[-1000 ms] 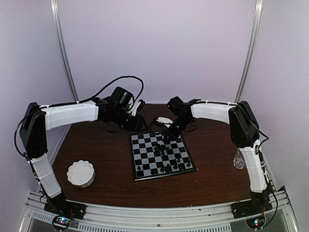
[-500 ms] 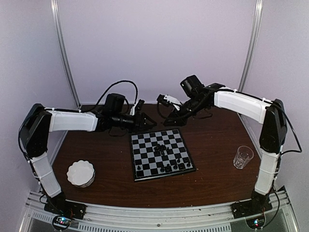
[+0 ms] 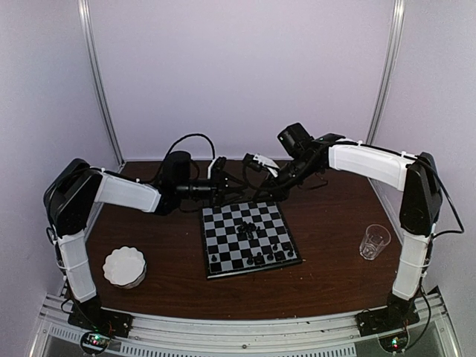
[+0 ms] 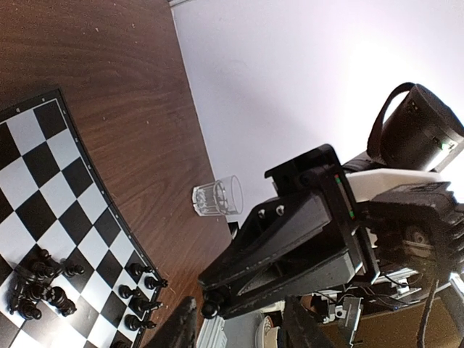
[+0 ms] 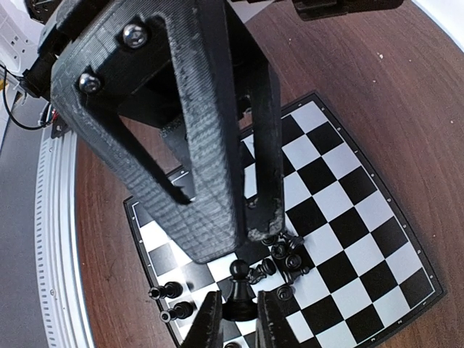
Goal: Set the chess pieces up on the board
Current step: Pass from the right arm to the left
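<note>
The board lies mid-table, also in the left wrist view and the right wrist view. Several black chess pieces lie heaped at its centre. Others stand along its near right edge. My right gripper is shut on a black pawn, held above the board's far edge. My left gripper is open and faces it, its fingers on either side of the right gripper's tip.
A clear drinking glass stands at the right of the table. A white scalloped dish sits front left. The enclosure's walls stand close behind both arms.
My right gripper has lifted a little with the pawn and stayed near the board's far edge. My left gripper has turned and moved right to meet it.
</note>
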### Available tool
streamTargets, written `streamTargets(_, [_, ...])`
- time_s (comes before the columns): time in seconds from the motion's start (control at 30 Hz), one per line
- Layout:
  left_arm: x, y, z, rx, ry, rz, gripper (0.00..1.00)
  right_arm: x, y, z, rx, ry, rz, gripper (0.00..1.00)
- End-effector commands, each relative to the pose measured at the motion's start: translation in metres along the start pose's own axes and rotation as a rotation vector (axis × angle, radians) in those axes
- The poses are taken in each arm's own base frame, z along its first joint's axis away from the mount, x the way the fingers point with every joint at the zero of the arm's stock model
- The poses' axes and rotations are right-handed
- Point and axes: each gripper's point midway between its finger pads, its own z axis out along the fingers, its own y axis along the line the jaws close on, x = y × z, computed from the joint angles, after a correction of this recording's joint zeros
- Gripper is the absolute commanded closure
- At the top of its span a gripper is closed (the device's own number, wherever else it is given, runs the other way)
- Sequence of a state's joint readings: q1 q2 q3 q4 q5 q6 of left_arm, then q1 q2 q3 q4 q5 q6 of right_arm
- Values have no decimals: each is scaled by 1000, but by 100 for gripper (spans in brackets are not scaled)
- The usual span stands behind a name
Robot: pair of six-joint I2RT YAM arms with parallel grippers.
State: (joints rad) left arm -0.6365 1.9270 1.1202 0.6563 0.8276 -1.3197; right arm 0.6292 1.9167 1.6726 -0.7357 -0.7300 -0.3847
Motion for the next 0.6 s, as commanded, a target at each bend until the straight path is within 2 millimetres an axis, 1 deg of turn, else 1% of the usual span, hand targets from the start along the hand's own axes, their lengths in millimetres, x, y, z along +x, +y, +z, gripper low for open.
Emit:
streamTargets(0.0, [-1,-13,0,58,12,21,61,-13,11,-8,-14,-40,-17,92])
streamTargets(0.17, [3,-8,4,44,30,6,65,-19,10,-11,-5,-57,-19,92])
streamTargets(0.37, [7,-6,5,33,44,-7,65,-26,10,-13,0,-71,-22,92])
streamTargets(0.5, [11,-9,9,41,68,-4,65,-25,4,-12,24,-66,-13,92])
streamTargets(0.57, [14,-10,11,40,78,-4,65,-28,3,-13,27,-73,-14,92])
